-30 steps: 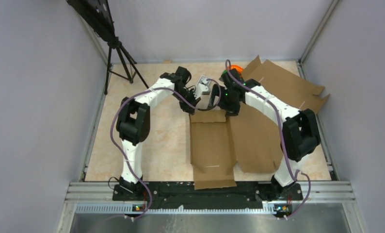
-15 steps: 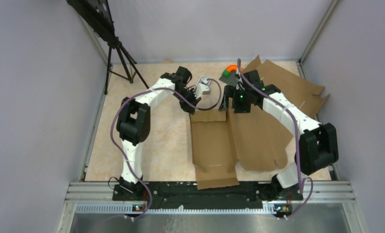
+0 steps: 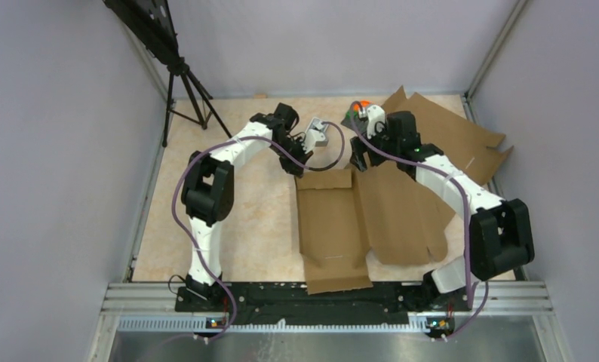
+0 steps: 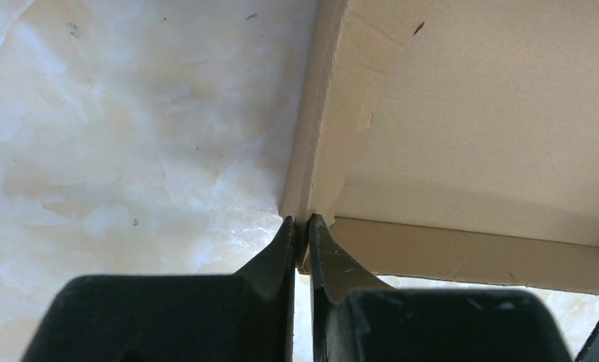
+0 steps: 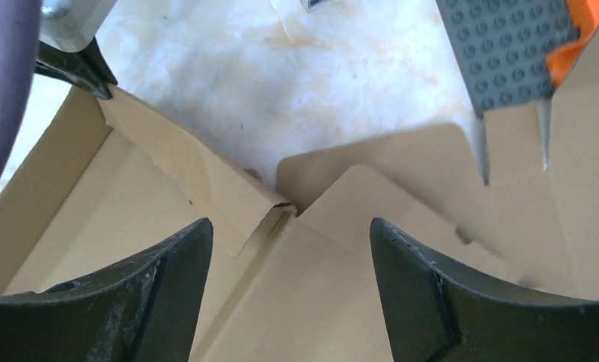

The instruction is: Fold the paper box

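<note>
The paper box lies part-formed at the table's middle, its far wall standing and its right panel spread open. My left gripper is shut on the box's far left corner flap, with the fingertips pinching the cardboard edge. My right gripper hangs open and empty above the far right corner of the box, touching nothing. The left fingers also show in the right wrist view.
A second flat brown cardboard sheet lies at the back right. A grey studded plate with an orange piece sits on the table behind the box. A black tripod stands at the back left. Grey walls surround the table.
My right arm has swung back and to the right, away from the box's far wall, and its elbow has moved right. The box's right panel is still spread open. The left gripper keeps its hold.
</note>
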Robot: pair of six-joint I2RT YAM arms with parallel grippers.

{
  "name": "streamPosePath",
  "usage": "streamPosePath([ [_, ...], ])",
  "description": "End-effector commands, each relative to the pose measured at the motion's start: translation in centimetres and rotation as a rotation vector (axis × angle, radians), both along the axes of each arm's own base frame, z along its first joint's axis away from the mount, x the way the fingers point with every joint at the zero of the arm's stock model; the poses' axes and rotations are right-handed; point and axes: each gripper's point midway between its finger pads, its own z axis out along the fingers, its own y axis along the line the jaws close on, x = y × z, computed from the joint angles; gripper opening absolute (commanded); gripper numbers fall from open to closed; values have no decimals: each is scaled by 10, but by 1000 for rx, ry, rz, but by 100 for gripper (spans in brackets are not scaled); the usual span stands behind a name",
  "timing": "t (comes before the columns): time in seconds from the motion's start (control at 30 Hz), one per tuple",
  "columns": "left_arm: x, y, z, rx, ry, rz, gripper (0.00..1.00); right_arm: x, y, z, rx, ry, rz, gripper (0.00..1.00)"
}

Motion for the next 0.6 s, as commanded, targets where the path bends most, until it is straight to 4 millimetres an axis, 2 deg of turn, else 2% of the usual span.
streamPosePath([
  [0.0,9,5,-6,32,-50,10,8,25,20,40,-8,-229,337,75],
  [0.1,10,5,-4,32,-57,10,8,14,30,26,-63,-235,539,75],
  [0.3,10,6,-1,37,-65,9,8,0,39,-4,-127,-194,799,69],
  [0.43,9,6,1,33,-66,7,8,-1,41,-24,-180,-213,854,68],
  [0.57,9,6,3,35,-69,8,8,3,50,-35,-185,-219,884,67],
])
